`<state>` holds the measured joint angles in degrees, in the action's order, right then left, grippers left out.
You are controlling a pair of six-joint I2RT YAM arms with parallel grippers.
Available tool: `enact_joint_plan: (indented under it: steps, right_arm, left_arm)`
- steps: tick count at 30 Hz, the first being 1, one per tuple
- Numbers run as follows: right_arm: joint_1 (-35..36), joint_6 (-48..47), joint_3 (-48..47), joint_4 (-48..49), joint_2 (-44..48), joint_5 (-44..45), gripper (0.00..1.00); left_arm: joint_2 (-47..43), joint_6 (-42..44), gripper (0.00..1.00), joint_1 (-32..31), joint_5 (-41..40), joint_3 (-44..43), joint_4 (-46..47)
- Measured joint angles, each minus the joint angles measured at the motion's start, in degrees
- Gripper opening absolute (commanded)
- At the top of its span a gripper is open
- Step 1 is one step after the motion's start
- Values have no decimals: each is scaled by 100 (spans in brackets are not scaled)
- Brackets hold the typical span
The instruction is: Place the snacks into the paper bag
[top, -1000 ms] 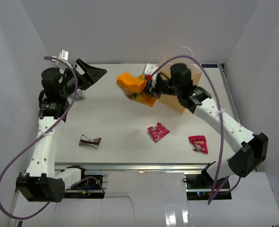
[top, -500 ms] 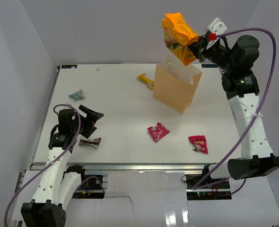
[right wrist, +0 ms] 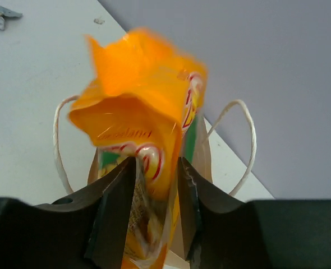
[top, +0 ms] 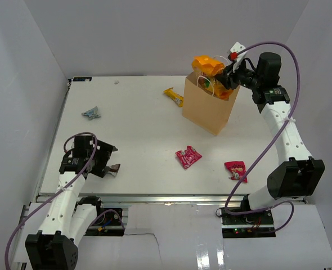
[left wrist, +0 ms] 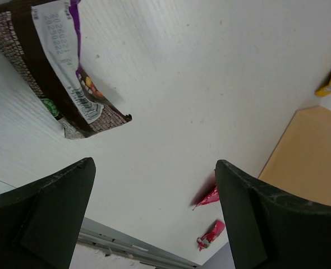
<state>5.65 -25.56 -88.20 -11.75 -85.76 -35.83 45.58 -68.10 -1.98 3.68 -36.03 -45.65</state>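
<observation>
The tan paper bag [top: 207,108] stands upright at the back right of the table. My right gripper [top: 224,80] is opening to let go of an orange snack packet [top: 206,66] in the bag's mouth; in the right wrist view the packet [right wrist: 146,140] hangs between the white loop handles [right wrist: 248,134]. My left gripper [top: 108,159] is open and empty, low over the table next to a brown-and-white packet [top: 114,168], which shows in the left wrist view [left wrist: 64,84]. Two red-pink packets [top: 188,157] [top: 236,170], a yellow bar [top: 174,96] and a grey-blue packet [top: 91,113] lie on the table.
The white table [top: 143,129] is walled in by grey panels on the left, back and right. A metal rail [top: 155,197] runs along the near edge. Purple cables loop off both arms.
My right gripper came down with the orange packet from high above the bag into its mouth. My left arm drew in and lowered beside the brown-and-white packet.
</observation>
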Motion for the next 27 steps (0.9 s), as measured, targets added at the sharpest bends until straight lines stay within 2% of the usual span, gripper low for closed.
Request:
enact_joint_plan:
  steps: [1,3,7,13,17,21,22,23,25,27]
  right_arm:
    - [-7,-17,0,-7,0,-20,63]
    - [-26,-13,-4,114,39,-48,82]
    - [-120,90,-61,267,221,-68,90]
    - [-409,376,-415,114,619,-79,93]
    - [-505,400,-400,-116,1067,-92,94]
    - [-671,393,-251,-315,1471,-299,94]
    - [-704,374,-227,-404,1537,-413,94]
    - [-734,339,-199,-509,1587,-542,94]
    - [-754,249,-153,-715,1633,-828,93]
    - [-754,164,-59,-942,1668,-1117,93]
  left_arm:
    - [68,-37,98,0,-46,0,-83]
    - [190,-83,98,0,-149,0,-179]
    - [570,-164,96,0,-306,-2,-256]
    - [1694,-208,91,0,-483,-109,-330]
    - [2201,-212,81,0,-662,-219,-326]
    - [2634,-164,53,0,-809,-234,-160]
    - [2734,-131,40,0,-826,-236,-105]
    - [2820,-103,33,0,-839,-240,-33]
    - [2894,-39,19,0,-841,-267,94]
    - [2885,125,14,0,-793,-343,219]
